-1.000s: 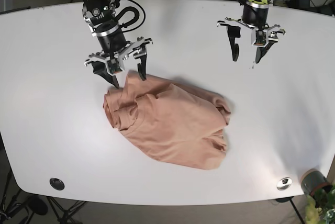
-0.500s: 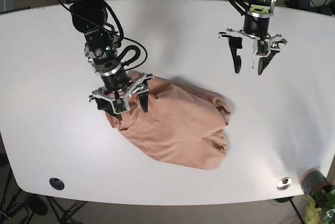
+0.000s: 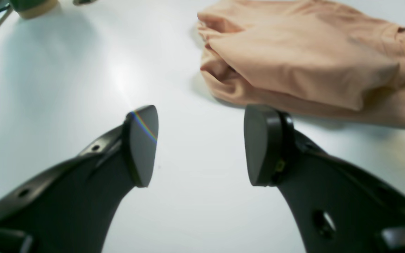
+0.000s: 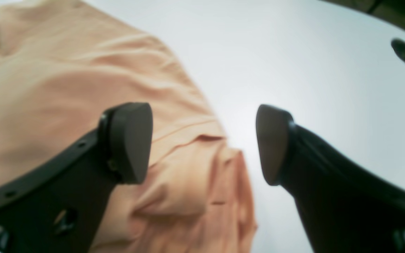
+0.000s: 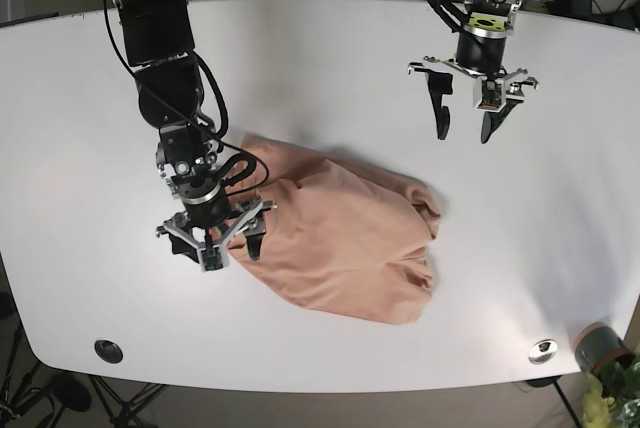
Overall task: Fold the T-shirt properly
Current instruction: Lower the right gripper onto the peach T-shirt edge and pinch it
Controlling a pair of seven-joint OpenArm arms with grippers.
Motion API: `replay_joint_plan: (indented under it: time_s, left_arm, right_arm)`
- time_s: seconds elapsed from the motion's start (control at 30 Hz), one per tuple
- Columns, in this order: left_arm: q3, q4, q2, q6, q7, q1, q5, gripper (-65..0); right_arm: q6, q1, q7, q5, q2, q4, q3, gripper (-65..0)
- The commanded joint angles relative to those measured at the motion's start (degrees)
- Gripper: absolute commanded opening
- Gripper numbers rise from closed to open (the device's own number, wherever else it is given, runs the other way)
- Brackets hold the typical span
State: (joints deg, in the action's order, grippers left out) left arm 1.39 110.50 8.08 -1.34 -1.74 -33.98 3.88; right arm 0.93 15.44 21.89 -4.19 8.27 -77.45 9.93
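A peach T-shirt lies crumpled in a loose heap near the middle of the white bench, bunched into soft folds with one rolled edge toward the plant-pot corner.

The right gripper is low over the shirt's edge on the side nearest the round black grommet. Its jaws are spread apart and hold nothing. In the right wrist view the right gripper straddles the shirt's border: one finger is over the fabric, the other over bare bench, with a seamed, folded edge between them. Whether the tips touch the cloth cannot be told.

The left gripper hangs over bare bench, well apart from the shirt on its far side. Its jaws too are wide apart and empty. In the left wrist view the left gripper frames plain white surface, with the shirt lying beyond the fingertips.

A small potted plant stands at the bench's near corner, beside a silver grommet.
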Motion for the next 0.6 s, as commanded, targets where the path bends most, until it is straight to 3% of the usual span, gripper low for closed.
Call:
replay_joint_plan:
  time_s: [0.0,0.13,0.3,0.57]
  left_arm:
    - [-0.3,0.6,0.3,0.0,1.8,0.1,-0.2,-29.6]
    - [-0.6,0.6,0.2,0.0,1.8,0.1,-0.2,-29.6]
    - [-0.6,0.5,0.2,0.0,1.8,-0.1,-0.2,-29.6]
    - [-0.6,-1.9,0.4,0.0,1.8,0.0,-0.2,-29.6]
  right_arm:
    - [2.9,3.7,-1.6,0.4,-1.1,2.9,-3.2,-21.2]
    - [6.68,7.4,-1.6,0.4,-3.2,8.8,-8.8,-21.2]
    - [9.93,11.5,-1.6,0.4,-3.9,15.5,-11.1,-21.2]
    - [11.25,18.4,-1.8,0.4,-4.4,29.2,-11.3,-21.2]
